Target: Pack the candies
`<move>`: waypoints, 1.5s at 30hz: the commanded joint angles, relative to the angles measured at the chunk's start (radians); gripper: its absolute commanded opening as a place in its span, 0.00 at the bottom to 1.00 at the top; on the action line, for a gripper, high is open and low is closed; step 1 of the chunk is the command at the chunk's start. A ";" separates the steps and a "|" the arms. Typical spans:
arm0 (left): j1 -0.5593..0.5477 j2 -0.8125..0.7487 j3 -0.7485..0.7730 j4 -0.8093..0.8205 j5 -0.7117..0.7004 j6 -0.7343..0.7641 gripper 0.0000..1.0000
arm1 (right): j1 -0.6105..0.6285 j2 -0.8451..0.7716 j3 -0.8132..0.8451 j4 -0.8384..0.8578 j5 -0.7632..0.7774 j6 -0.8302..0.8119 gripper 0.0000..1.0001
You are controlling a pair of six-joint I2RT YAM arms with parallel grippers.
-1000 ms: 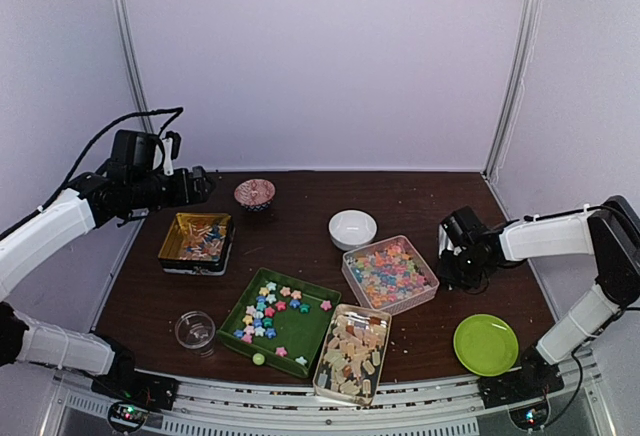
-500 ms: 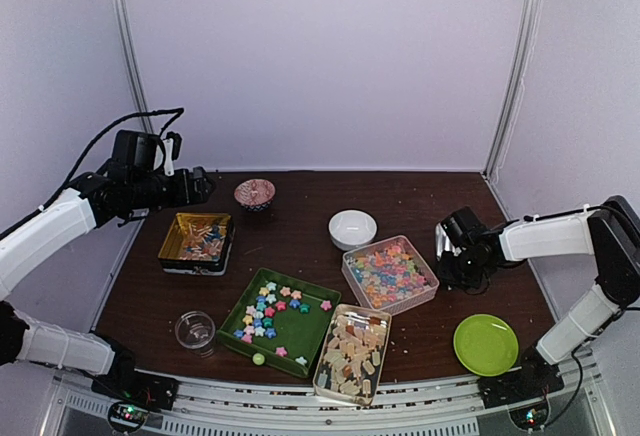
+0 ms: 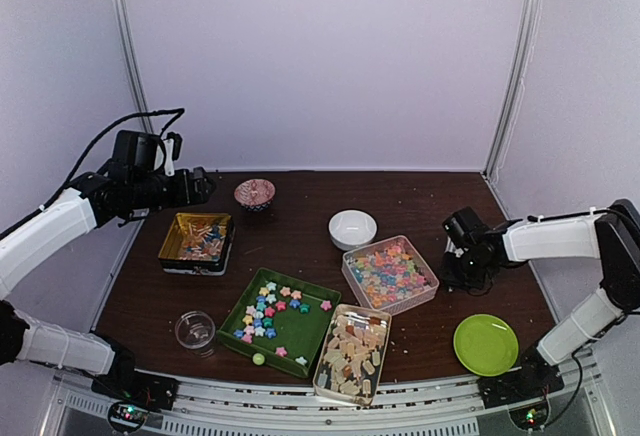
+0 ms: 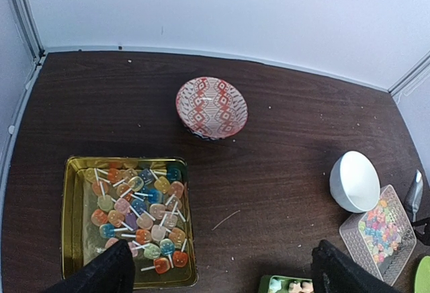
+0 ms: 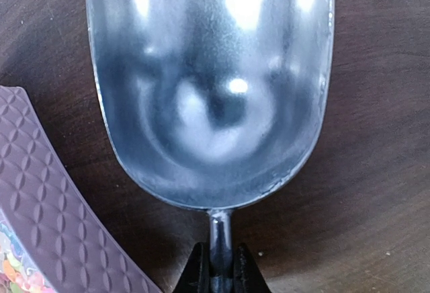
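Four candy trays (image 3: 310, 328) (one green plate (image 3: 486, 344)); right claw (image 5: 216, 276) grips one scoop (image 5: 211, 85), left claw (image 4: 222, 276) gapes.

White bowl (image 3: 352, 228), green plate (image 3: 486, 344) and metal scoop (image 5: 208, 85) are apart.

Passage over tabletop (image 3: 430, 201) behind white bowl (image 3: 352, 228); near strip crowded: green tray (image 3: 300, 334), clear boxes (image 3: 358, 288), green plate (image 3: 486, 344)

Surface finishes: scoop (image 5: 208, 85), polished mirror-bright metal, faintly smudged; table (image 4: 289, 125), dark matt wood grain; tin (image 4: 75, 239), glossy gold metal; candy box (image 5: 40, 192), translucent plastic, diamond-embossed rim; white bowl (image 4: 354, 181), smooth, glossy; candies (image 3: 390, 274), seemingly matt pastel.
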 commanded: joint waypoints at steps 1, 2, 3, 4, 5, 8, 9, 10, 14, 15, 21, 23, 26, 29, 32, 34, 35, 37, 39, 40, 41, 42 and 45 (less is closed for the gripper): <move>0.008 0.010 0.033 -0.001 -0.002 -0.006 0.93 | 0.011 -0.097 0.062 -0.107 0.094 -0.049 0.00; 0.008 0.010 0.033 -0.003 -0.007 -0.006 0.93 | 0.013 -0.122 0.084 -0.131 0.111 -0.063 0.00; 0.008 0.008 0.034 -0.003 -0.014 -0.006 0.93 | 0.019 -0.151 0.106 -0.155 0.127 -0.084 0.00; 0.007 0.007 0.034 -0.006 -0.021 -0.004 0.93 | 0.027 -0.186 0.136 -0.166 0.133 -0.111 0.00; 0.009 0.005 0.037 -0.010 -0.033 -0.001 0.93 | 0.039 -0.220 0.154 -0.166 0.134 -0.146 0.00; 0.008 -0.001 0.044 -0.018 -0.062 0.019 0.94 | 0.102 -0.339 0.195 -0.129 0.121 -0.279 0.00; 0.008 -0.006 0.044 -0.017 -0.070 0.026 0.94 | 0.131 -0.361 0.207 -0.113 0.121 -0.327 0.00; 0.009 -0.017 0.041 -0.006 -0.079 0.033 0.95 | 0.168 -0.385 0.221 -0.101 0.126 -0.371 0.00; 0.009 -0.082 -0.013 0.090 -0.112 0.020 0.97 | 0.303 -0.445 0.271 -0.082 0.149 -0.498 0.00; 0.009 -0.105 -0.031 0.124 -0.117 0.020 0.98 | 0.336 -0.450 0.281 -0.079 0.150 -0.523 0.00; 0.008 -0.209 -0.110 0.293 0.159 0.003 0.98 | 0.532 -0.390 0.362 -0.147 0.252 -0.644 0.00; -0.037 -0.187 -0.076 0.307 0.252 0.000 0.98 | 0.582 -0.343 0.391 -0.187 0.289 -0.668 0.00; -0.172 -0.123 0.019 0.214 0.222 0.027 0.98 | 0.637 -0.268 0.432 -0.251 0.347 -0.692 0.00; -0.320 -0.042 0.131 0.093 0.124 0.067 0.98 | 0.669 -0.192 0.484 -0.318 0.414 -0.691 0.00; -0.384 0.040 0.231 -0.020 0.116 0.061 0.94 | 0.689 -0.151 0.518 -0.369 0.466 -0.684 0.00; -0.389 0.071 0.265 -0.043 0.153 0.050 0.92 | 0.704 -0.144 0.521 -0.372 0.501 -0.701 0.00; -0.390 0.080 0.274 -0.044 0.169 0.044 0.92 | 0.711 -0.143 0.522 -0.377 0.521 -0.708 0.00; -0.390 0.101 0.296 -0.045 0.240 0.041 0.91 | 0.727 -0.138 0.531 -0.396 0.567 -0.728 0.00; -0.390 0.130 0.316 -0.047 0.312 0.037 0.89 | 0.739 -0.134 0.536 -0.409 0.599 -0.746 0.00; -0.390 0.146 0.334 -0.048 0.350 0.038 0.88 | 0.747 -0.133 0.538 -0.413 0.628 -0.755 0.00; -0.390 0.164 0.347 -0.052 0.382 0.038 0.86 | 0.752 -0.132 0.539 -0.414 0.649 -0.764 0.00; -0.392 0.181 0.358 -0.055 0.410 0.038 0.85 | 0.759 -0.132 0.538 -0.413 0.666 -0.773 0.00; -0.410 0.217 0.390 -0.060 0.454 0.049 0.81 | 0.776 -0.133 0.533 -0.404 0.683 -0.805 0.00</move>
